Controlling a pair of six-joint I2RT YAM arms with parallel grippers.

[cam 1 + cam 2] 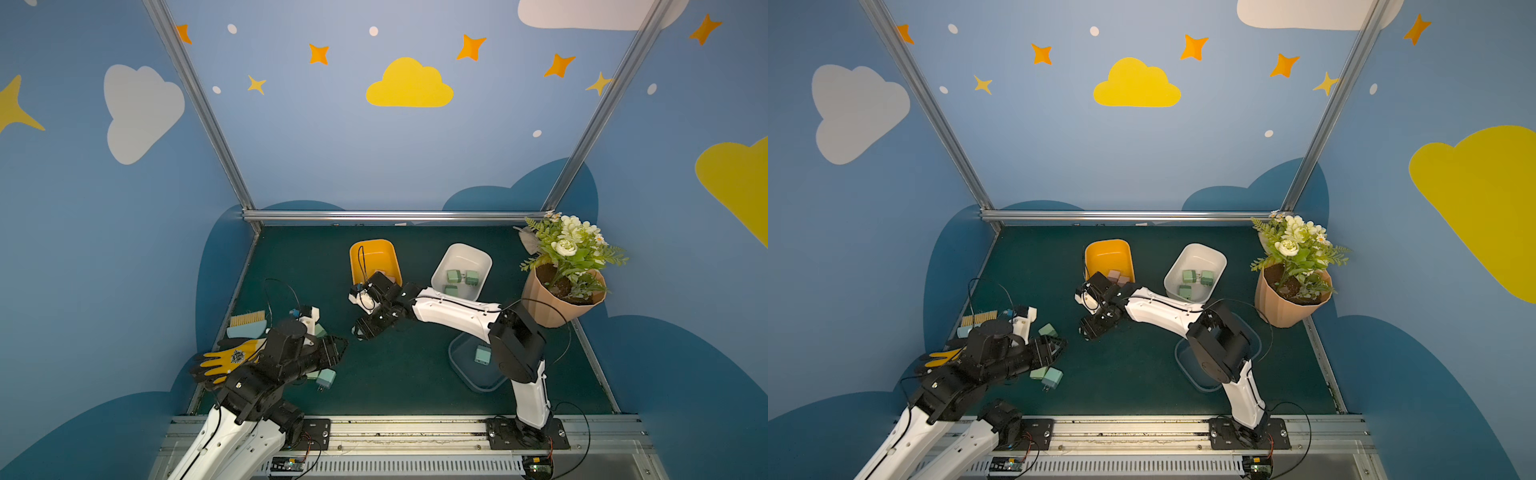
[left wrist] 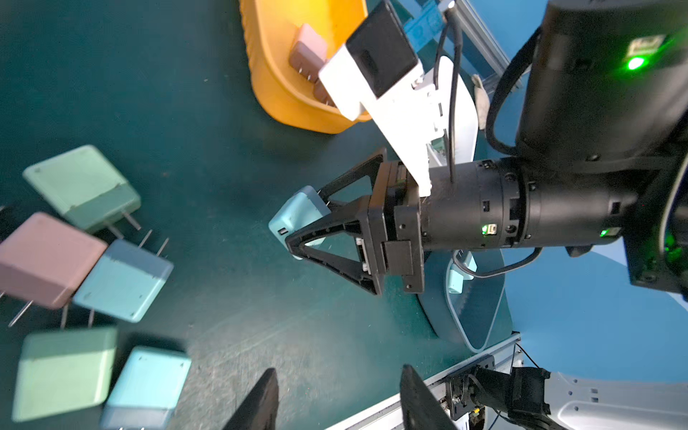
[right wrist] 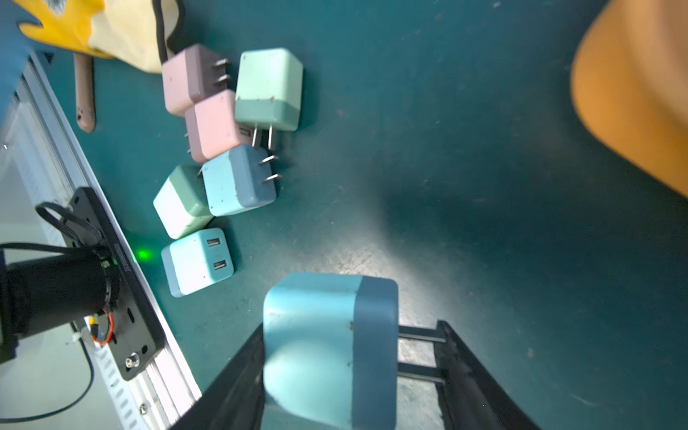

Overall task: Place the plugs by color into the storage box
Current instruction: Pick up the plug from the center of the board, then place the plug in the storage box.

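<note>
My right gripper (image 3: 348,376) is shut on a light teal plug (image 3: 327,346), prongs against one finger, above the mat's middle (image 1: 358,332). In the left wrist view that plug (image 2: 298,216) sits between its black fingers. My left gripper (image 2: 340,376) is open and empty, beside a cluster of loose plugs: pink (image 3: 190,78), pale green (image 3: 268,89), teal (image 3: 238,180). The yellow box (image 1: 370,249) holds pink plugs (image 1: 1113,275). The white box (image 1: 465,255) holds three green plugs (image 1: 453,275). The dark blue box (image 1: 457,365) holds one teal plug (image 1: 482,355).
A yellow-bristled brush (image 1: 248,324) and a yellow-black glove (image 1: 232,361) lie at the left edge by my left arm. A potted flower plant (image 1: 557,299) stands at the back right. A metal rail (image 1: 415,428) runs along the front.
</note>
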